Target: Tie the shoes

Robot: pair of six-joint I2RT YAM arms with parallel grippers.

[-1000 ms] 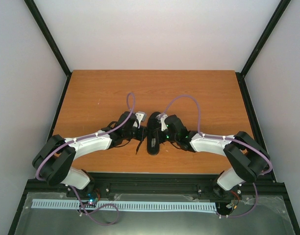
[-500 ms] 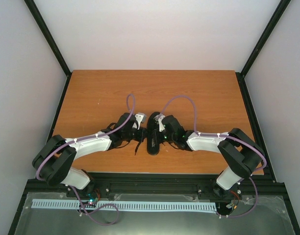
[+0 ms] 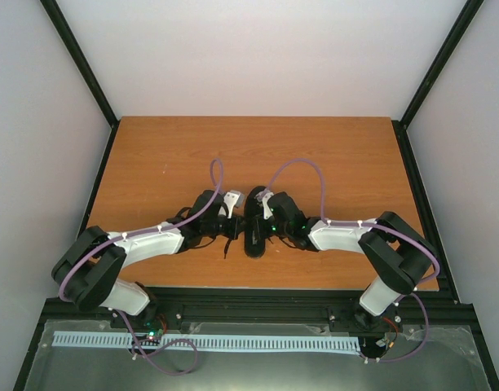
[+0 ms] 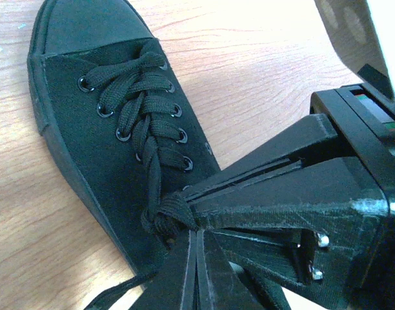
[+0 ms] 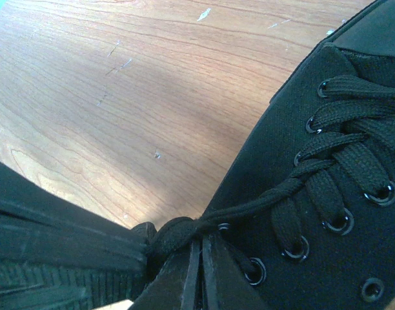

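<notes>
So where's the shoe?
In the top view, the shoe sits on the table, centre front, between the left gripper and right gripper, which both pinch its laces.

1. The near middle of the table [image 3: 258, 151] is blocked by the sneaker [image 3: 254, 243].
2. It is flanked closely by the left gripper [image 4: 196, 242] and the right gripper [image 5: 199, 255], both clamped on the laces [image 4: 168, 216]. No gap is offered between them.
3. Passage is allowed over the far half and the outer sides.
4. The sides are bounded by black frame posts [image 3: 82, 69].
</notes>
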